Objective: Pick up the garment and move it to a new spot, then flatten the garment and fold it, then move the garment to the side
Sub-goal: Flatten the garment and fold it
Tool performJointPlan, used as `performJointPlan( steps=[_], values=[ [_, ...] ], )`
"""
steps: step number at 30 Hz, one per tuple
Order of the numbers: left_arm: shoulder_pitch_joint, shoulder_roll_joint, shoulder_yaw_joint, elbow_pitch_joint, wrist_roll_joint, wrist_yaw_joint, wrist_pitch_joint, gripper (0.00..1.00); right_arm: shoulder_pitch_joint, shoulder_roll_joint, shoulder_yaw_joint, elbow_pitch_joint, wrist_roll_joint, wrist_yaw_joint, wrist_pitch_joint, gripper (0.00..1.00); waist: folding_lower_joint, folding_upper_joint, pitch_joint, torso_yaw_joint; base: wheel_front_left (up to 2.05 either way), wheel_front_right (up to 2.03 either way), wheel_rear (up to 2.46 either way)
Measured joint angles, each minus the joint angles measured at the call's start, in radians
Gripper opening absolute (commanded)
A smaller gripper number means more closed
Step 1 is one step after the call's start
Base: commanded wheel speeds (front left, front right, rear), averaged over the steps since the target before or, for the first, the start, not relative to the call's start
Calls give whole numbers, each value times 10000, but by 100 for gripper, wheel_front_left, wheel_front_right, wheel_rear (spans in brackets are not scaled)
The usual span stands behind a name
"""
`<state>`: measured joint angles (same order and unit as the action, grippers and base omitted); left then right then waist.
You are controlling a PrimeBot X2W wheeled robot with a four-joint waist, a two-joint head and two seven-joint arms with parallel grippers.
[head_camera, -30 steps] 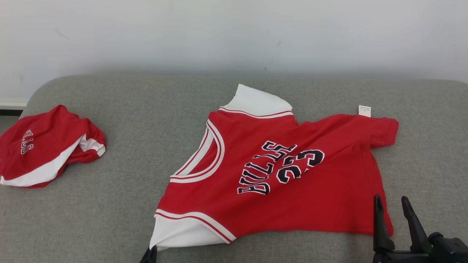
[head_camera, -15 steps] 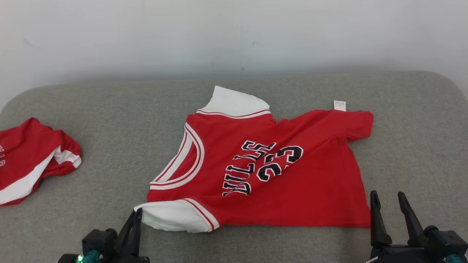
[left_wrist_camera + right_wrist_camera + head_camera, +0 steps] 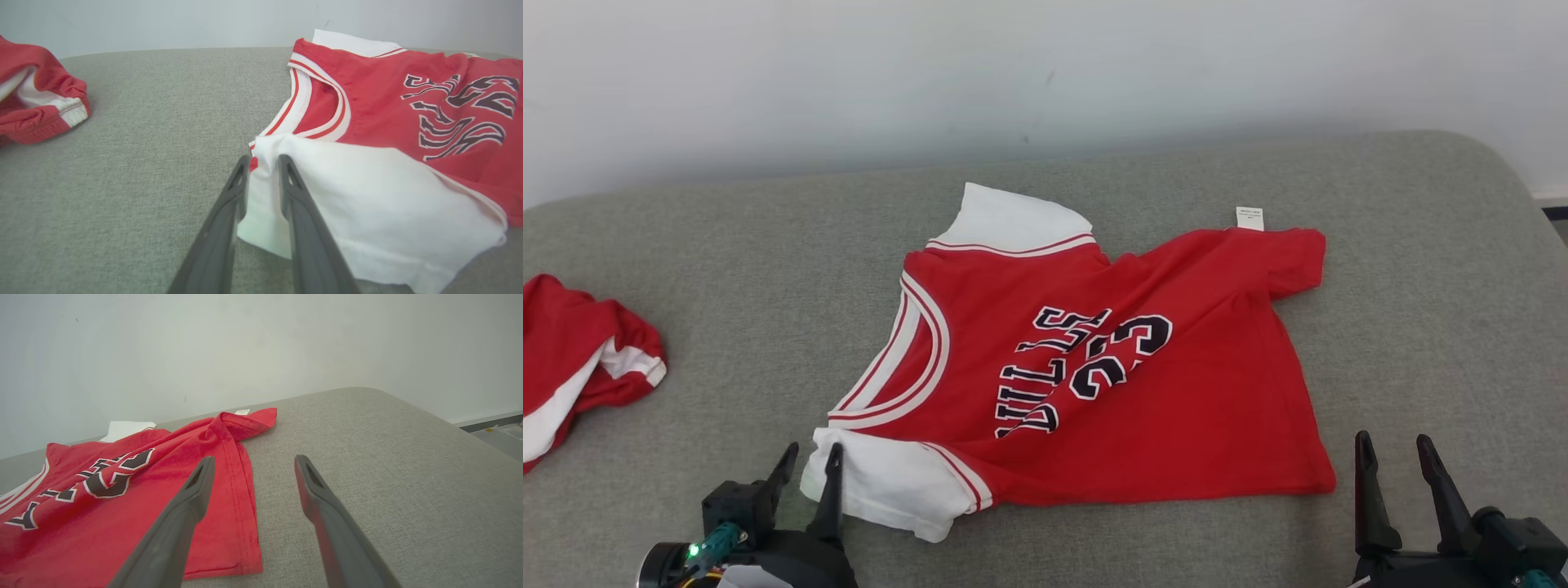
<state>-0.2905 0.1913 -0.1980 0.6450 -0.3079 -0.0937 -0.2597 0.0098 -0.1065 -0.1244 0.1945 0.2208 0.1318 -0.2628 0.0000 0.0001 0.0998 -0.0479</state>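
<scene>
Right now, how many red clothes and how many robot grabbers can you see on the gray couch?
Red clothes: 2, the spread-out jersey and the crumpled garment at the left
Grabbers: 2, the left gripper and the right gripper
Total: 4
</scene>
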Motion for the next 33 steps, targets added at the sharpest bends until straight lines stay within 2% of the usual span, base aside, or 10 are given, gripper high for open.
performJointPlan(
  steps=[9,14,27,28,29,33],
  values=[
    [920,-207,357,-1400,295,13,-27,100,170,136,-40,69,46,0,-6,100,0,0,-170,579,0,0,0],
    [1601,-146,355,-1643,378,-36,-27,100,171,171,10,121,79,0,-6,100,0,0,-185,776,0,0,0],
    [1132,-56,384,-568,119,-207,-29,100,137,71,142,169,150,0,-13,100,0,0,-102,160,0,0,0],
    [1082,-48,343,-357,119,-209,-27,41,136,59,128,171,150,0,-13,100,0,0,-97,106,0,0,0],
    [1037,-52,345,-232,107,-215,-29,0,137,44,109,173,151,0,-12,100,0,0,-93,61,0,0,0],
    [848,-52,261,90,71,-268,-27,0,161,38,19,161,153,0,-13,100,0,0,-116,8,0,0,0]
  ],
)
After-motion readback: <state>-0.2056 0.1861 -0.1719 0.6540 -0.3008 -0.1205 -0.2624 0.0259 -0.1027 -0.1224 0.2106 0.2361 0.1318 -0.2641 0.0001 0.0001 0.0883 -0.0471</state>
